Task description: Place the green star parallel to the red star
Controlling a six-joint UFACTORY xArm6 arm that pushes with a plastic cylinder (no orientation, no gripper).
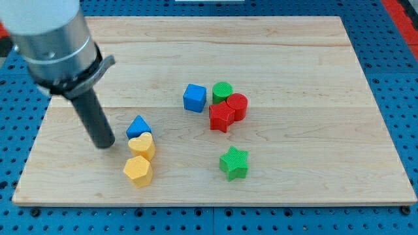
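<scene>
The green star (pixel 234 162) lies on the wooden board below the middle, apart from other blocks. The red star (pixel 221 117) sits above it, touching a red cylinder (pixel 236 106) and close to a green cylinder (pixel 222 92). My tip (pixel 104 145) rests on the board at the view's left, just left of the blue triangle (pixel 138 125) and the yellow heart (pixel 142 145), far left of the green star.
A blue cube (pixel 194 98) stands left of the green cylinder. A yellow hexagon (pixel 138 170) lies below the yellow heart. The board's (pixel 326 78) edges meet a blue perforated surface on all sides.
</scene>
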